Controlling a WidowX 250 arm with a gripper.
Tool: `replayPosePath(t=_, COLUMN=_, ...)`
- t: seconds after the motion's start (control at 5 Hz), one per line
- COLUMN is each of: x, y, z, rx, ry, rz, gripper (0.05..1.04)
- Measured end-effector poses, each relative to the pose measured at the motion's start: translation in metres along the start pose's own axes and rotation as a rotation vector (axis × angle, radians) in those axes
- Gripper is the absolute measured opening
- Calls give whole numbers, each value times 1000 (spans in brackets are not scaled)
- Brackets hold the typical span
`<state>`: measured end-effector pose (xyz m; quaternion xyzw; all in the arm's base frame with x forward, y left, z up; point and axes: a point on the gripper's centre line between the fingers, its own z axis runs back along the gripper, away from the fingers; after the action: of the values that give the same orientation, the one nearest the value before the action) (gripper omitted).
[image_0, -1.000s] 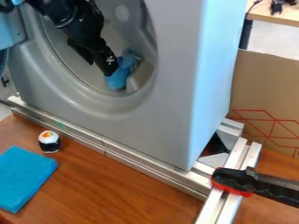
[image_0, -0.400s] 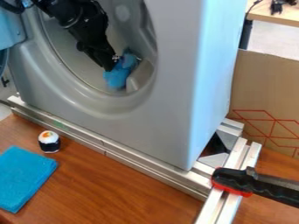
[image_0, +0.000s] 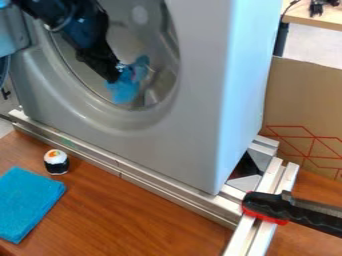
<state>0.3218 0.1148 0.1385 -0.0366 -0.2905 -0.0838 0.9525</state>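
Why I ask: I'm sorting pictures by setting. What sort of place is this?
Probably a robotics lab or workshop: a robot arm is at the round opening of what looks like a washer, with metal rails below and a clamp on them.

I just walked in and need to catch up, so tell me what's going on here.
The robot arm's black gripper is inside the round opening of a grey front-loading machine, right at a crumpled blue cloth; it grips the cloth. Outside, on the wooden table, lie a folded blue cloth and, beside it, a small sushi-like piece. A black-and-red clamp sits on the metal rails.
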Motion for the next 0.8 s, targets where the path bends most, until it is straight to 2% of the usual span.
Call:
replayPosePath(t=0.2, x=-28, y=-11, z=41, rx=57, ry=54, rz=19, gripper=115)
replayPosePath(t=0.4, x=-65, y=-21, z=70, rx=76, ry=293, rz=61, gripper=111)
replayPosePath(t=0.6, x=-104, y=-47, z=86, rx=33, ry=413, rz=-4, gripper=111)
replayPosePath(t=0.8, x=-137, y=-53, z=77, rx=15, ry=446, rz=-49, gripper=111)
